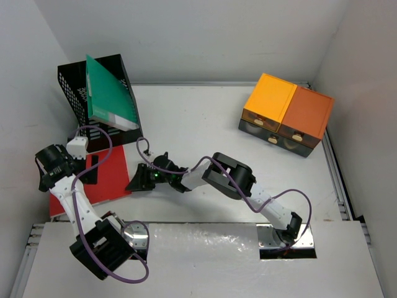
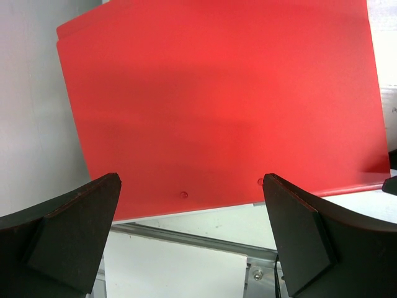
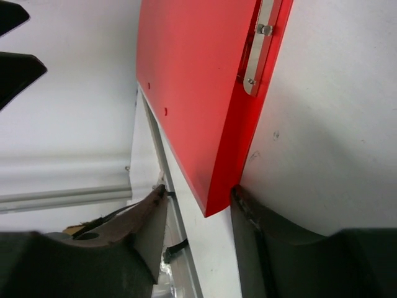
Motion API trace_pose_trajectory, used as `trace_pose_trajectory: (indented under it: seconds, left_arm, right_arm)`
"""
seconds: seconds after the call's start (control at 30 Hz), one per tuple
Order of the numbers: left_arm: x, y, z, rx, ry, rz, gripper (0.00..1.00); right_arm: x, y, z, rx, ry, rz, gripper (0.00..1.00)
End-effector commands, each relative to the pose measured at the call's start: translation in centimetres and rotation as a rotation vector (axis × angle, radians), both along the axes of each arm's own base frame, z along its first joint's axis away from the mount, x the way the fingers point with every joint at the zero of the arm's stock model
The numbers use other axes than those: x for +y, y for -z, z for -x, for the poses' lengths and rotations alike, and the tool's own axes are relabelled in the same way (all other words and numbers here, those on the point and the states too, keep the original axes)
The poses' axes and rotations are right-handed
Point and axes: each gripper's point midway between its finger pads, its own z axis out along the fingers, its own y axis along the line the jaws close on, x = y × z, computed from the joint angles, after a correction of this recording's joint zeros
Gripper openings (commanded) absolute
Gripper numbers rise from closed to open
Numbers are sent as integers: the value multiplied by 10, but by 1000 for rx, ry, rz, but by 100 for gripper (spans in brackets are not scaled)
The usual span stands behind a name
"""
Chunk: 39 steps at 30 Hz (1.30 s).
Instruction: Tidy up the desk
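The white desk (image 1: 205,124) has a red folder (image 1: 102,177) lying flat at its near left. My right gripper (image 1: 138,180) is open, its jaws standing either side of the folder's right corner (image 3: 214,205); one finger (image 3: 248,217) touches the folder's edge and the other stands apart from it. My left gripper (image 1: 49,177) is open and empty at the folder's left side, well above the desk. In the left wrist view the folder (image 2: 217,99) fills the frame beyond the spread fingers, with nothing between them at the gripper (image 2: 192,242).
A black mesh file rack (image 1: 99,99) at the back left holds a green folder (image 1: 108,93). An orange-topped drawer unit (image 1: 286,112) stands at the back right. The desk's metal rim (image 2: 198,239) runs under the left gripper. Walls close in on both sides.
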Motion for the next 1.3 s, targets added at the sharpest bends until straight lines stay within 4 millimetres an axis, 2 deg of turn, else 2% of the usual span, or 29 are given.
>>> trace_pose_trajectory:
  seconds: [0.0,0.3,0.43,0.57,0.6,0.8,1.27]
  left_arm:
    - [4,-3,-7,-37,6,-18,98]
    - [6,22,-3,4,-4,-12,98]
    - [9,44,2,39,-32,-5,98]
    - [11,54,5,55,-50,-15,98]
    - [12,58,8,65,-55,-20,98]
    - [15,67,10,77,-67,-35,98]
    - [15,82,13,103,-65,-28,98]
  right_arm:
    - [7,1,-3,-42,3,9,42]
    - [12,-6,-16,-157,26,50,26]
    - [13,-2,-14,-155,23,57,26]
    - [9,0,-14,-175,17,79,27]
    - [9,-6,-16,-191,26,77,27]
    - [7,-24,-14,-240,27,66,27]
    - [11,-31,-9,-250,25,54,24]
